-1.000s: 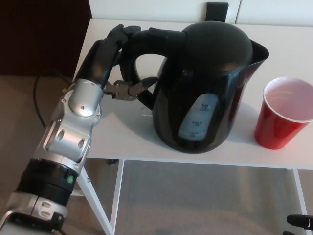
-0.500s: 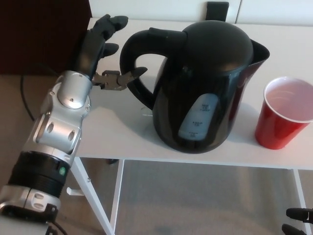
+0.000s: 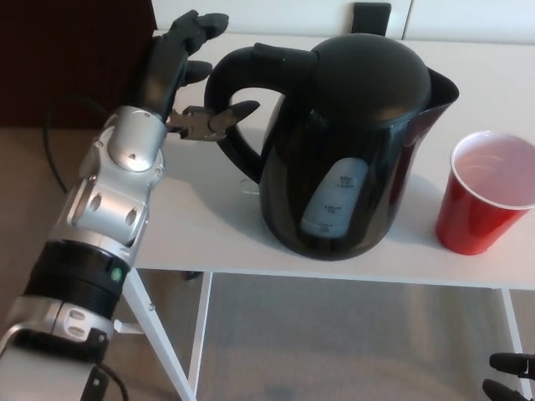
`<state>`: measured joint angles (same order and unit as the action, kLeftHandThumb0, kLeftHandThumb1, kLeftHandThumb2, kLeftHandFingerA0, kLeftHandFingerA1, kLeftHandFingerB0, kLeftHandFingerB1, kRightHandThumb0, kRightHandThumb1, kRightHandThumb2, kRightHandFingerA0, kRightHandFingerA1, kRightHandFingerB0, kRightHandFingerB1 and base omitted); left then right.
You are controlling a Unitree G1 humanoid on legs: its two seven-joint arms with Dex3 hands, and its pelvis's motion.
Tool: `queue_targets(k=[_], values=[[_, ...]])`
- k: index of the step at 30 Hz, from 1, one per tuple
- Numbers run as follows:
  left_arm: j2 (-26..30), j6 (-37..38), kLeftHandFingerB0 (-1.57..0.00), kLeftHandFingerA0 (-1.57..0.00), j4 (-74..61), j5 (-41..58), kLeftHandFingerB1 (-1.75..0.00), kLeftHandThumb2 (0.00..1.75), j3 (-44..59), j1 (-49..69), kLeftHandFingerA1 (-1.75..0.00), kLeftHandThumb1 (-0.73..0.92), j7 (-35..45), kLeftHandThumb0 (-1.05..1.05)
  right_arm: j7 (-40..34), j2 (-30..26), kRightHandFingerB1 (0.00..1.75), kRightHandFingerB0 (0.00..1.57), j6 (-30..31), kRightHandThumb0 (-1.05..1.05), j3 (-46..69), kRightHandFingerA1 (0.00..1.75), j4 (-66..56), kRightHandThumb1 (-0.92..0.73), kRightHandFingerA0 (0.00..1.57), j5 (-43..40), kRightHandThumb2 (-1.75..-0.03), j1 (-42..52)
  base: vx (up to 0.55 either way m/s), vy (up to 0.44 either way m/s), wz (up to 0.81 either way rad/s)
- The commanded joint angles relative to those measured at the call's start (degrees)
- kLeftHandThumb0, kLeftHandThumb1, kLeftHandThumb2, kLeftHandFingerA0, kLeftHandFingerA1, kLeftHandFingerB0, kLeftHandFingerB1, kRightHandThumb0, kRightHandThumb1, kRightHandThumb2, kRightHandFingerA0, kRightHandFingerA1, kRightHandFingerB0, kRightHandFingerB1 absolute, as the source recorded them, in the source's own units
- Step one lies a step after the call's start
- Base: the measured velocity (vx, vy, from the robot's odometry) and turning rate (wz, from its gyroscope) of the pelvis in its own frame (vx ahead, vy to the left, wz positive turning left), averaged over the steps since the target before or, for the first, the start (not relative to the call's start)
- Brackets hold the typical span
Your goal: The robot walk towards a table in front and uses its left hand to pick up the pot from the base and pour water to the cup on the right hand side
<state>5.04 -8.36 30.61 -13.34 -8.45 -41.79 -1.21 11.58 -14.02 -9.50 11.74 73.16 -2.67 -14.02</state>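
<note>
Pot: black electric kettle, glossy, rounded body with a domed lid, standing upright near the middle of the white table. A short pointed spout juts from its upper right side. A thick looped handle curves out from its upper left side, joining the body at the top near the lid and again lower down. On the near face sits a pale blue, translucent water-level window with small markings too fine to read. Whether a separate base lies under the pot cannot be told.

Cup: red plastic with a white inside, upright on the table to the right of the pot, near it but apart. Contents cannot be told.

Left hand: black, on a silver forearm entering from the lower left. It sits just left of the handle; the fingers are spread and point away to the far side, outside the loop, while the thumb tip reaches into or against the handle. The hand is open and holds nothing.

Right hand: only dark fingertips show at the lower right corner, below the table edge; its state cannot be told.

Floor: beige carpet, seen through the table's white frame.
</note>
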Motion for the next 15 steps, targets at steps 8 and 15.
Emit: queue_targets(k=[8, 15], values=[[-1.9, 1.5, -0.29, -0.46, 4.4, -0.9, -0.31, 0.55, -0.6, -2.8, -0.4, 0.47, -2.4, -0.51, 0.6, -0.6, 0.65, 0.79, -0.1, -0.49, 0.9, 0.81, -0.2, -0.25, 0.95, -0.6, -0.55, -0.9, 0.0, 0.0, 0.0], [-1.6, 0.5, -0.2, -0.93, 6.7, -1.6, -0.41, 0.78, -2.5, -4.9, -0.87, 0.51, 0.8, -0.47, -0.2, -0.6, 0.65, 0.77, 0.0, -0.44, 0.9, 0.8, -0.2, -0.26, 0.96, -0.4, -0.56, -1.3, 0.0, 0.0, 0.0]])
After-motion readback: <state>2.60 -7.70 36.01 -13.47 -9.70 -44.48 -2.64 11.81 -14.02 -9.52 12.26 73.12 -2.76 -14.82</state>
